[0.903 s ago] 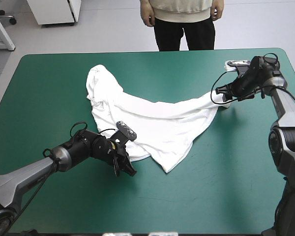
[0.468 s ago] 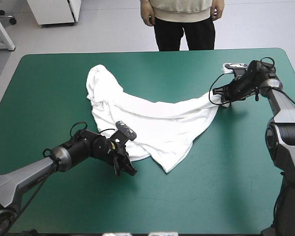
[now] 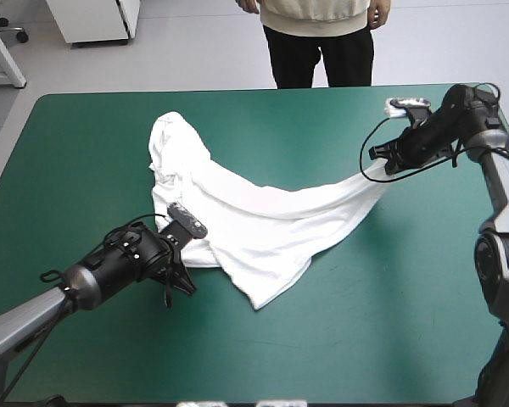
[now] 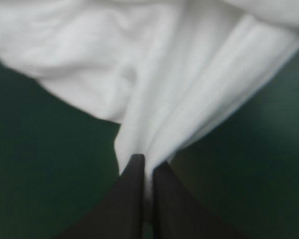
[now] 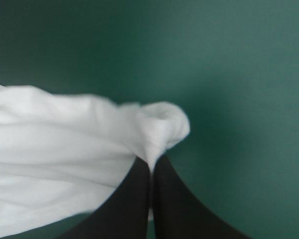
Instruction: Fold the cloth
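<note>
The white T-shirt lies crumpled across the middle of the teal-green table, stretched from the far left toward the right side. My left gripper sits at its near left edge, shut on the T-shirt; in the left wrist view the cloth runs out from between the black fingers. My right gripper is at the shirt's right tip, raised a little off the cover. There the fingers are pinched together on a bunched fold of white cloth.
A person stands beyond the table's far edge, hands not over the top. Bare teal-green cover spreads on the near and right sides of the shirt, and along the left side.
The right gripper closed on the shirt's right tip and lifted it slightly toward the far right. The left gripper pulled its edge of the shirt leftward, dragging the near point of the cloth with it.
</note>
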Tool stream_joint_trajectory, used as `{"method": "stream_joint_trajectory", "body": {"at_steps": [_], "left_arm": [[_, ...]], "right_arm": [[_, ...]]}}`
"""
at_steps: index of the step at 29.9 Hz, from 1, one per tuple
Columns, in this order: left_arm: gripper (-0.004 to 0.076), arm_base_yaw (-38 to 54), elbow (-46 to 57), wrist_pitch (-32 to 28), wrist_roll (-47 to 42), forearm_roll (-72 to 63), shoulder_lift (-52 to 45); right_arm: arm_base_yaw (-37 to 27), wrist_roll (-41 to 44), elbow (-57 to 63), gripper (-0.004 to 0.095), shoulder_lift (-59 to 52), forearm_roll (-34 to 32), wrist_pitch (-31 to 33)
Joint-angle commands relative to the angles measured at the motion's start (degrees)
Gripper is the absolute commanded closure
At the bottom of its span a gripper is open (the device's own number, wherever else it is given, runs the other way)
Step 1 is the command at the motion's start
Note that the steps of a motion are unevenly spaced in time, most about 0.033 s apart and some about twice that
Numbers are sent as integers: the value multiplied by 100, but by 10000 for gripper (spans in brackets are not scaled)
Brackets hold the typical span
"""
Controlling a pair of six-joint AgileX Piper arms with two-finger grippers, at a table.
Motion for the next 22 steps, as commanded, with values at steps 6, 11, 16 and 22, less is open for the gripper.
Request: {"method": "stream_joint_trajectory", "body": {"at_steps": [6,11,16,22], "left_arm": [[732,709,-1540,142,61,1052,-982],[732,797,-3291,434,704,1053,-1052],[732,797,-5308,698,1265,948,-1052],[733,797,-7424,875,1907,292,-1041]], "right_arm": [[-28,-624,-304,921,-2352,1725,201],[-28,-766,-871,921,-3158,2292,12],[-28,-792,-1858,921,-3643,2334,-123],[-28,-792,-3036,921,-3895,2218,-175]]}}
